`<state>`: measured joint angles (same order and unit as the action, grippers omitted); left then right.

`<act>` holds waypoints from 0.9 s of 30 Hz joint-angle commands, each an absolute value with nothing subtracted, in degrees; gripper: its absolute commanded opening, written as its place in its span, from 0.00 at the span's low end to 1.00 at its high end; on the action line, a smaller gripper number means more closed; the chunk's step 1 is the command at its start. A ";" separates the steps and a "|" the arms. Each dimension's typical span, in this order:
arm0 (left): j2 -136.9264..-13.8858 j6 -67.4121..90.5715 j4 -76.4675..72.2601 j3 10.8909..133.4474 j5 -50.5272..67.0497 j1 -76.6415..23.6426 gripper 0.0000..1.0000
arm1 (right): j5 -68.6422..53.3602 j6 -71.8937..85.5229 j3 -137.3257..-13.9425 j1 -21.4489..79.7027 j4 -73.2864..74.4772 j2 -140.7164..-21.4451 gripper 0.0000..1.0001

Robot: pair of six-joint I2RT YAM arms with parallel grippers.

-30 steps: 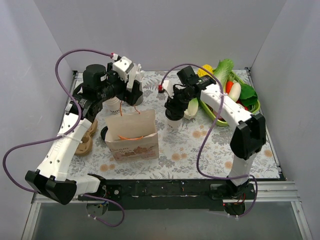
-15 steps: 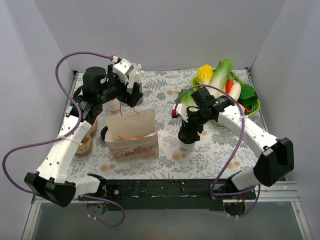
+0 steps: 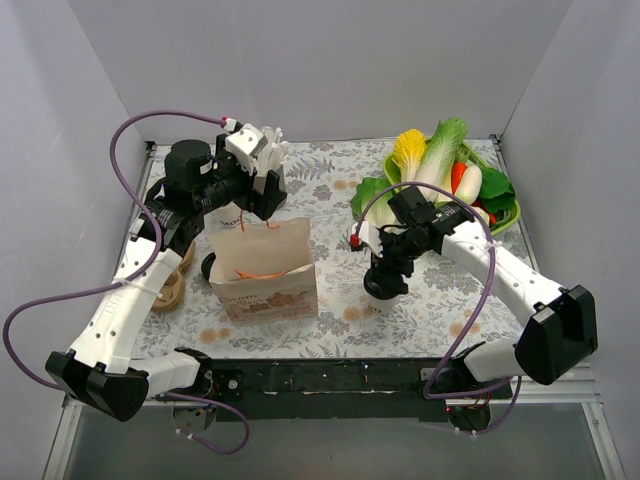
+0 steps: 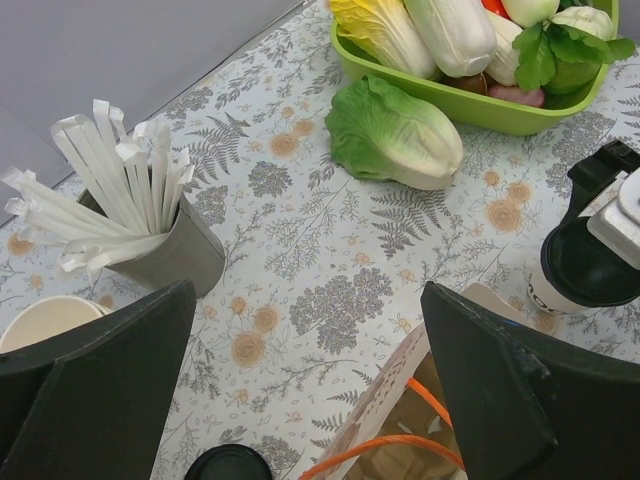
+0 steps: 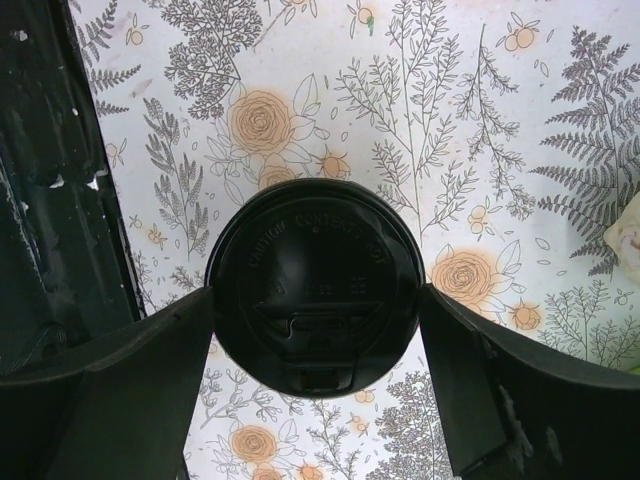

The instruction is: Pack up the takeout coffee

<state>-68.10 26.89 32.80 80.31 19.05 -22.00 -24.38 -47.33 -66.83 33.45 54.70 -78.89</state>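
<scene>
The takeout coffee (image 3: 386,288) is a cream cup with a black lid (image 5: 315,285), right of the paper bag (image 3: 265,270). My right gripper (image 3: 381,268) is opening around it, one finger on each side of the lid (image 5: 315,300). I cannot tell whether the cup rests on the floral cloth or hangs just above it. It also shows in the left wrist view (image 4: 585,272). My left gripper (image 3: 262,193) is open and empty over the bag's back edge (image 4: 305,390). The bag's open mouth and orange handles (image 4: 400,440) lie below it.
A grey holder of wrapped straws (image 3: 270,152) (image 4: 150,240) and a stack of lidless cups (image 3: 228,212) (image 4: 45,320) stand behind the bag. A loose black lid (image 3: 210,267) (image 4: 228,462) lies to its left. A green vegetable tray (image 3: 507,214) (image 4: 450,100) and a lettuce (image 3: 368,195) (image 4: 400,130) sit back right.
My right gripper has carried the coffee from the back middle, by the lettuce, forward to the spot right of the bag. The left arm has barely moved.
</scene>
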 commanded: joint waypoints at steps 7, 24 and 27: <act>-65.57 27.33 33.05 79.72 21.88 -22.33 0.98 | -25.22 -53.61 -68.73 33.49 62.74 -76.90 0.96; -64.69 27.77 32.70 78.49 22.76 -22.32 0.98 | -25.05 -57.22 -75.50 33.49 68.38 -83.32 0.98; -64.69 27.60 32.78 78.49 22.76 -22.24 0.98 | -24.87 -56.69 -76.11 33.49 67.76 -84.11 0.98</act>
<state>-66.57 27.53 32.75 79.09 22.13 -22.24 -24.58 -54.39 -73.43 33.45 67.18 -83.48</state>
